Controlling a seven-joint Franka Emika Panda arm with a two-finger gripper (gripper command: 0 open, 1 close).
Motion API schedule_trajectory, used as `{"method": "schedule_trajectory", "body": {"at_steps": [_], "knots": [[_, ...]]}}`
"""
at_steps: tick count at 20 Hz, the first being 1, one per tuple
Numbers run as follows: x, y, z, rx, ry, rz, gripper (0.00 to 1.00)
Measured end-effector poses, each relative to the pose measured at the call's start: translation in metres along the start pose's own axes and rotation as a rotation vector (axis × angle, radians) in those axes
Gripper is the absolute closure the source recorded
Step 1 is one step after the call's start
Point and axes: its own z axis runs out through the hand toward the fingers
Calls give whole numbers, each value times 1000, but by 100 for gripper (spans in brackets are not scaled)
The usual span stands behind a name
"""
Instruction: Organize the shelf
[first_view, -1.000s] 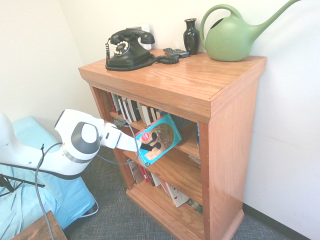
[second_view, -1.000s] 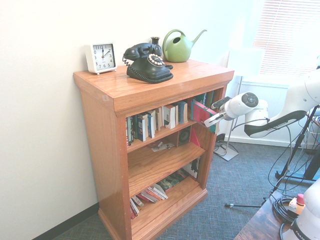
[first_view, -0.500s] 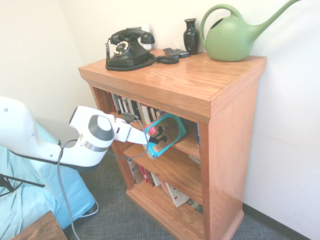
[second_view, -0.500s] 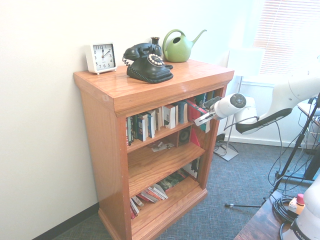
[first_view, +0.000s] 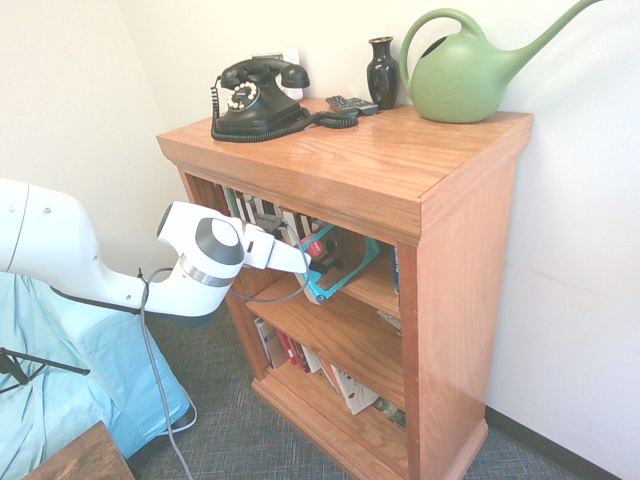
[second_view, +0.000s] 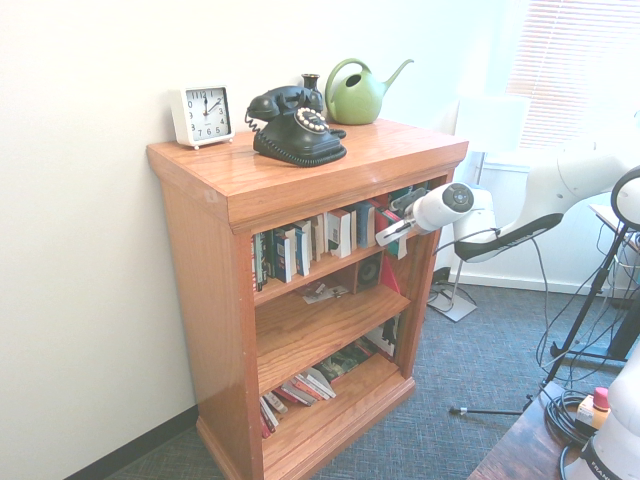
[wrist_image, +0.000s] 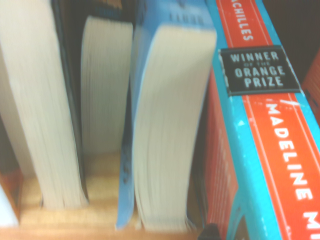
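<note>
Shelf (first_view: 420, 170): reddish-brown wooden bookcase, waist-high, overhanging flat top, solid side panels, three inner shelves; stands against the white wall on grey carpet. Top shelf packed with upright books (second_view: 300, 245); middle one nearly bare; bottom holds books lying slanted (second_view: 300, 388)

On top: black rotary telephone (first_view: 255, 97), small dark vase (first_view: 382, 71), green watering can (first_view: 465, 75), white alarm clock (second_view: 201, 114) at the far corner

Gripper (first_view: 312, 268) clamped shut on a teal-edged paperback (first_view: 340, 268), pushed partway into the right end of the top shelf beside the row of books

Change since a second ago: the book was out in front of the shelf with its cover face showing; now it sits tilted partway into the opening, cover still showing, and the arm has come in closer to the bookcase

Writing, wrist view: orange-and-teal spine (wrist_image: 260, 150) reads "WINNER OF THE ORANGE PRIZE", "MADELINE M…", and "…ACHILLES" above. Neighbouring books (wrist_image: 170, 125) show page edges only
</note>
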Motion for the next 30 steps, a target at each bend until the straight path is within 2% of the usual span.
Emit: {"method": "schedule_trajectory", "body": {"at_steps": [7,8,23,30], "knots": [[9,-11,16,4,15,3,100],[9,-12,17,0,17,1,0],[8,-22,18,-4,22,-2,0],[-5,-19,-17,35,4,-20,0]]}}
